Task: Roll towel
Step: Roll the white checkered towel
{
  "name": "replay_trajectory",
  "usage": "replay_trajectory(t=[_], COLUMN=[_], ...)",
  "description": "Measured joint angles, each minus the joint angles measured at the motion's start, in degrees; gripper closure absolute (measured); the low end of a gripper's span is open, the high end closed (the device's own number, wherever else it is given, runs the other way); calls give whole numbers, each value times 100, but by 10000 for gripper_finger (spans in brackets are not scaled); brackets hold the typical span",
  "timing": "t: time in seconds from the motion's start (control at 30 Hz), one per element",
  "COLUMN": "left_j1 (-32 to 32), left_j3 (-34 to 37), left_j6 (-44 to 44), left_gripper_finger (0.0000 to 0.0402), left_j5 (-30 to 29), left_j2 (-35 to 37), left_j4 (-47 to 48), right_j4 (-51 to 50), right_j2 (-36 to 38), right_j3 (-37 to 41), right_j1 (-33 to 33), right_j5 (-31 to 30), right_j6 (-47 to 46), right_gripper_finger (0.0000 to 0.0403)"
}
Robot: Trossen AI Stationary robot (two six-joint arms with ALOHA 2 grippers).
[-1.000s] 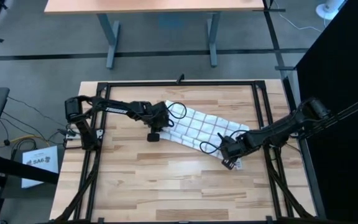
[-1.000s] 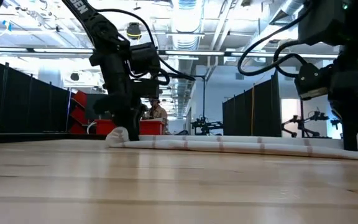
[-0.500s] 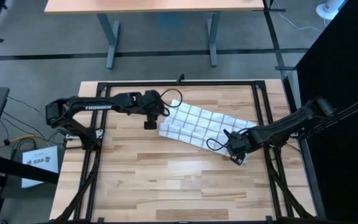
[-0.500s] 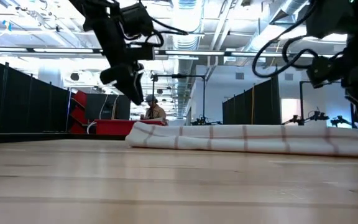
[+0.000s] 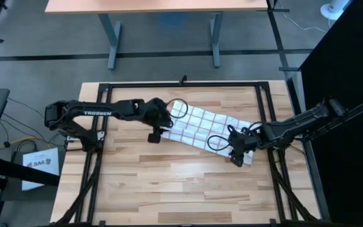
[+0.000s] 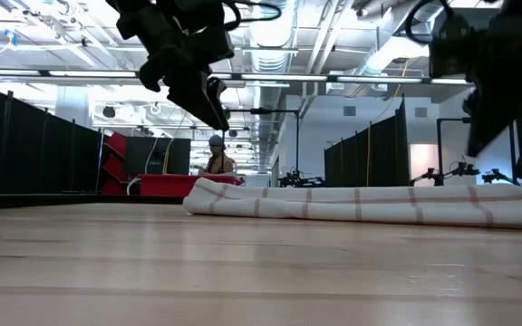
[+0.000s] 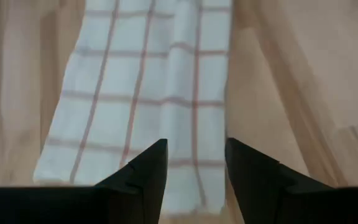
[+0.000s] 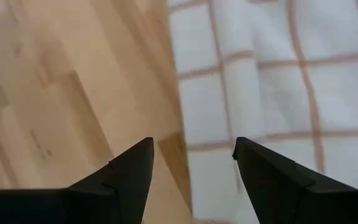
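You have one towel (image 5: 205, 127), a folded strip lying diagonally toward the table's (image 5: 169, 183) far right. Two grippers: left gripper (image 7: 194, 163) and right gripper (image 8: 191, 163), both parted, empty, above opposite towel ends.

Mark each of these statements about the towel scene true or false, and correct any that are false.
1. The towel lies as a long folded strip on the wooden table. True.
2. The left gripper is clamped on the towel. False: its fingers are open, above the towel's end.
3. The right gripper is at the opposite end of the towel from the left one. True.
4. The right gripper is shut. False: its fingers are apart over the towel's edge.
5. The towel is lifted off the table. False: the low view shows it resting on the surface.
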State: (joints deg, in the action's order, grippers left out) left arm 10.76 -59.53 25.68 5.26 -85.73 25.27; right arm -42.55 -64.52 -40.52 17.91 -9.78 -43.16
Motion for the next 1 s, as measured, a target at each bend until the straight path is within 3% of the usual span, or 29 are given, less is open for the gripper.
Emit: replay_trajectory(t=[0.27,0.47,0.73,1.0], left_j1=[15,288,273,-586], left_j3=[13,11,14,20], left_j6=[291,-101,-1512,-2801], left_gripper_finger=[256,256,256,256], left_j5=[-54,-70,35,-64], left_j2=[-1203,-1894,-1794,-1690], left_j4=[-387,-570,-133,175], right_j4=[-629,-479,360,842], right_j2=[-511,-718,-791,-802], right_j3=[245,762,1112,1133], right_j1=[269,266,113,227], right_j5=[65,55,20,155], right_j6=[-75,-92,580,1023], right_gripper_finger=[188,188,189,189])
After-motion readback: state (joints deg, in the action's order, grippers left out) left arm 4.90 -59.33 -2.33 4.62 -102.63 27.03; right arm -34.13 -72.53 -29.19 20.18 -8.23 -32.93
